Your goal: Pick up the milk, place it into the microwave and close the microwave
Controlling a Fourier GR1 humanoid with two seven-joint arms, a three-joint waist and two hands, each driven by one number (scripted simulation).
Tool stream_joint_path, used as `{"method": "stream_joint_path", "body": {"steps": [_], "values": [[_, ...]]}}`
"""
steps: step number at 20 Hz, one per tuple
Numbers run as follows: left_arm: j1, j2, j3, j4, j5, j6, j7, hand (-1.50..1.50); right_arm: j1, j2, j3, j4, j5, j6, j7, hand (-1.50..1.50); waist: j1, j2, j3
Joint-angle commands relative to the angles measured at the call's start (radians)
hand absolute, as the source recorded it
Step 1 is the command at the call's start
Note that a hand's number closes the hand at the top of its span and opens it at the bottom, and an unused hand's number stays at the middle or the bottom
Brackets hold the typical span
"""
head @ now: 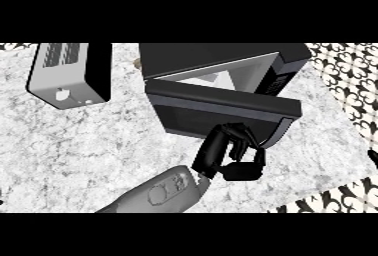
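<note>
Head view looked steeply down on a speckled grey desk with the microwave standing at its far middle. Its door was partly swung across the opening, leaving a wedge of pale interior showing above the door's upper edge. That half-shut angle suggested the closing step was in hand, not the loading one.

One forearm came in from the lower edge, and its hand sat right at the door's lower outer face, near the free corner. Which arm it was I could not tell for certain; by its forearm coming in from the lower left I took it for the left hand. Its fingers were curled, the upper ones bent against the door panel and the thumb part hanging below, holding nothing that I could see. Placed there, at the edge farthest from the hinge, a push would turn the door most easily, which probably explained the position.

The milk did not show anywhere on the desk. Judging by the door's state, it likely sat inside the cavity already, but the visible slice of interior was too narrow to confirm that.

A grey boxy appliance with vent slots stood well apart at the far left, clear of the door's swing. A bit of the other hand appeared at the right edge of the view.
</note>
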Motion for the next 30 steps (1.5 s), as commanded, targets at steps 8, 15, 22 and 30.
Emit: {"method": "stream_joint_path", "body": {"steps": [8,15,22,30], "values": [[-0.113,-0.002,0.155,0.09,0.182,0.005,-0.118,1.5,-0.026,-0.042,-0.004,-0.046,-0.094,0.016,0.048,-1.5,-0.055,0.031,-0.002],[-0.184,-0.002,0.192,0.17,0.251,-0.011,-0.169,1.5,-0.038,-0.081,-0.023,-0.059,-0.133,0.023,0.075,-1.5,-0.089,0.037,0.0],[-0.21,-0.002,0.205,0.226,0.307,-0.033,-0.221,1.5,-0.065,-0.105,-0.027,-0.081,-0.179,0.028,0.089,-1.5,-0.102,0.043,0.001],[-0.221,-0.002,0.199,0.259,0.349,-0.033,-0.278,1.5,-0.075,-0.134,-0.046,-0.087,-0.226,0.016,0.119,-1.5,-0.115,0.045,0.002]]}}
